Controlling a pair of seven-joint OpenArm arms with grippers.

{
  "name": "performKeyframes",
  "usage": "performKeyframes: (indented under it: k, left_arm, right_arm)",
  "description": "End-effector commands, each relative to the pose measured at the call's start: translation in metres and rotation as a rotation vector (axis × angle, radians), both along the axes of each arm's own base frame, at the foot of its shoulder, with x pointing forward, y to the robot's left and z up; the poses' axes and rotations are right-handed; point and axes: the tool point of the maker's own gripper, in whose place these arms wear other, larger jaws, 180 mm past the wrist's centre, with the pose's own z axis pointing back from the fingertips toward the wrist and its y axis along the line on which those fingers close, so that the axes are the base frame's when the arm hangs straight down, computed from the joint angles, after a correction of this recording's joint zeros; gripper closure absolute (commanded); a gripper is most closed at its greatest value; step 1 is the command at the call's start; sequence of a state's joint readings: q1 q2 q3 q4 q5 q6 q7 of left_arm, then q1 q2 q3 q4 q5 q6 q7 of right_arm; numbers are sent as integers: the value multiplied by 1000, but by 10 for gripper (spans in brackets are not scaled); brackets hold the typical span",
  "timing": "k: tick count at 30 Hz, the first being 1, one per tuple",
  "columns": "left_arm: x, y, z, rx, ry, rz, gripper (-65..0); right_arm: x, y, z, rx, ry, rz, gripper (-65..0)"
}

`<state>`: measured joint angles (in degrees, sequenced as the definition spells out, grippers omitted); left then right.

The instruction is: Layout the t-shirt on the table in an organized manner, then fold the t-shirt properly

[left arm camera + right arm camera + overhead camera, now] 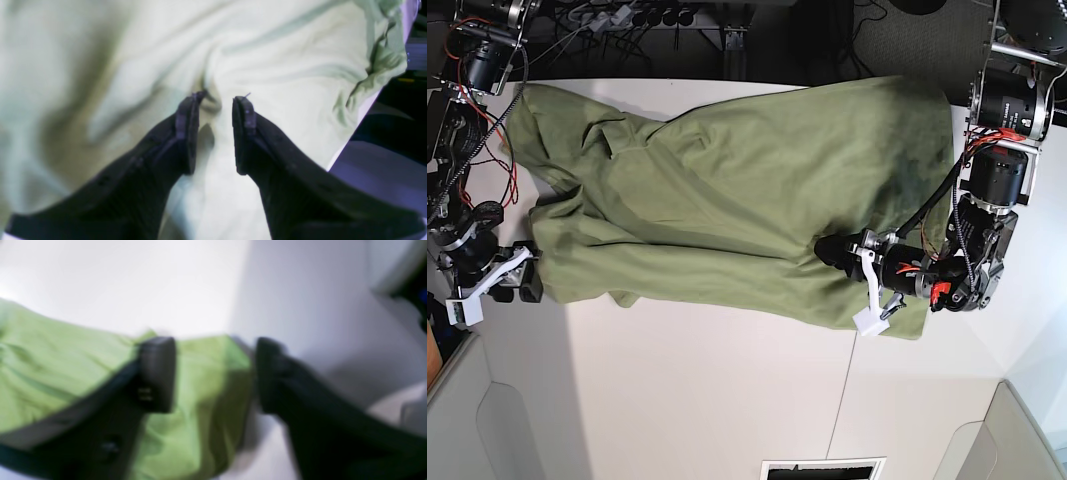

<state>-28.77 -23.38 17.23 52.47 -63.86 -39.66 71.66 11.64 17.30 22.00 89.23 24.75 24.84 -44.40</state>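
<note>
The olive-green t-shirt (727,190) lies spread lengthwise across the far half of the white table (707,390), wrinkled, with bunched folds at its left end. My left gripper (827,250) holds the shirt up near its right front edge. In the left wrist view the left gripper (217,100) is mostly shut, its tips pinching a small fold of the cloth (283,60) between them. My right gripper (527,285) is at the shirt's left front corner. In the blurred right wrist view the right gripper (213,350) is open, with a corner of the shirt (206,380) between the fingers.
Cables and motor housings crowd the far edge (607,20) and both sides of the table. A thin seam (842,400) runs across the tabletop at the front right. A vent-like slot (822,468) sits at the front edge. Grey panels stand at the front corners (467,420).
</note>
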Motion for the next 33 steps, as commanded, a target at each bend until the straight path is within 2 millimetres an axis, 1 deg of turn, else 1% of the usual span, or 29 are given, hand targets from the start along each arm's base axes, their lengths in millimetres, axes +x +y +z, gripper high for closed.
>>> performKeyframes:
  k: [1, 2, 4, 6, 10, 12, 14, 17, 20, 23, 26, 28, 30, 33]
  left_arm:
    - [5, 3, 12, -28, -17, 0, -184]
    - [-2, 0, 12, -58, 9, -2, -184]
    - [-15, -7, 14, -124, 56, -13, -184]
    - [-23, -14, 16, -166, 75, -21, -184]
    - [-35, -20, 10, -177, 86, -33, -184]
    - [-41, -19, 4, -176, 100, -29, -184]
    - [-44, -17, -2, -153, 104, -27, -184]
    - [-33, -11, -8, -102, 52, 4, -184]
    - [-21, -7, -11, -66, -5, 30, -184]
    - [-20, -8, -15, -33, -13, 15, -184]
    - [-18, -13, -18, -1, -21, -9, -184]
    - [-13, -20, -15, -9, -34, -14, -184]
    - [-9, -27, -11, -16, -46, -23, -184]
    - [1, -34, -3, -15, -73, -34, -184]
  right_arm:
    - [3, -6, 8, -4, -30, -10, -108]
    - [-2, -6, 1, -3, -12, -11, 0]
    - [-12, -6, -10, -1, 14, -8, 0]
    - [-21, -6, -20, -1, 29, -11, 0]
    - [-34, -14, -45, -12, 64, -36, 0]
    - [-32, -17, -57, 4, 62, -45, 0]
    - [-23, -16, -67, 40, 68, -35, 0]
    - [1, -17, -75, 100, 85, -51, 0]
    - [29, -21, -69, 137, 67, -76, 0]
    - [52, -23, -55, 141, 33, -85, 0]
    - [74, -24, -32, 146, -24, -87, 0]
    - [86, -23, -15, 149, -60, -84, 0]
    - [95, -23, -1, 146, -75, -77, 0]
    - [95, -19, 10, 140, -61, -53, 0]
